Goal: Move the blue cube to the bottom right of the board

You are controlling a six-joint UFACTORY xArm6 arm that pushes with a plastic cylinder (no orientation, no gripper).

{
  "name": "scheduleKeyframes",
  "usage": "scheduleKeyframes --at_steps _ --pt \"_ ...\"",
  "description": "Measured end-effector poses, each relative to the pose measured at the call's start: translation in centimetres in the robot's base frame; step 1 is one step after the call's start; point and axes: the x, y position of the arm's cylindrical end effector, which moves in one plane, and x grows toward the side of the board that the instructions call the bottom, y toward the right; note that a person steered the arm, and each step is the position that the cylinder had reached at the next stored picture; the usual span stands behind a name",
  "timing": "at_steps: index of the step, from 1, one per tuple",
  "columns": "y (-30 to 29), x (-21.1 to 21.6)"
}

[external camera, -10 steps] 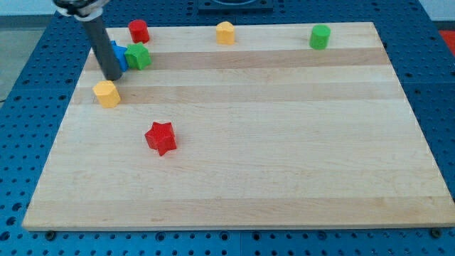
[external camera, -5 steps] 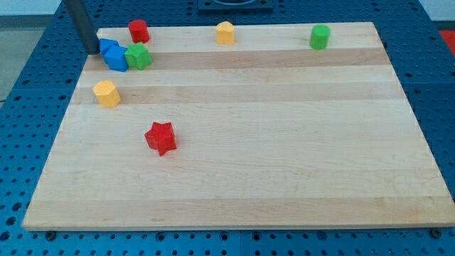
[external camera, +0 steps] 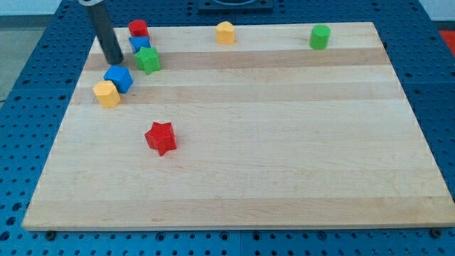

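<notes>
My tip (external camera: 114, 61) stands at the board's (external camera: 284, 142) upper left, just above the blue cube (external camera: 119, 78); no fingers are fitted. The cube touches the yellow block (external camera: 106, 93). Adjacent: a second blue block (external camera: 140, 44), green block (external camera: 148, 60), red block (external camera: 138, 28). Red star (external camera: 161, 137) sits lower.

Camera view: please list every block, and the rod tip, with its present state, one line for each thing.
my tip: on the board, just above the blue cube toward the view's top.
blue cube: near the left edge, touching the yellow block.
yellow block: beside the blue cube.
second blue block: partly hidden between red and green.
green block: against that blue block.
red block: top edge.
red star: alone.
yellow block at top: alone.
green cylinder: alone.
</notes>
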Motion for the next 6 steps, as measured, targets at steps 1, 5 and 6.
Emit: scheduleKeyframes --at_steps 1,5,6 --pt "-1.2 2.5" --pt "15.8 8.8" --pt "19.1 10.9"
